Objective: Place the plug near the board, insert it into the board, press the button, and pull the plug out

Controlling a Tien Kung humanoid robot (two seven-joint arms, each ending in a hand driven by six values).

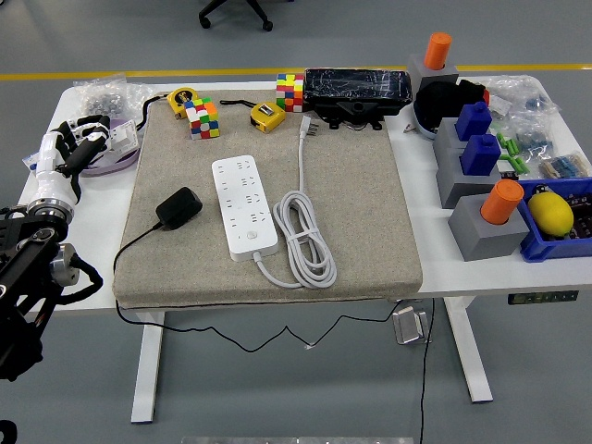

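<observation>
On mat — plug (pixel 178 208) beside board (pixel 244 205)

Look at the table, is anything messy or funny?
Nothing is broken or spilled. The only odd bit: the black plug's thin wire slides off the mat and dangles loosely under the table.

Plug (pixel 178 208): black adapter, flat on the grey mat, thin black cord trailing off the near edge. Board (pixel 244 206): white power strip just beside it, unplugged.
</observation>
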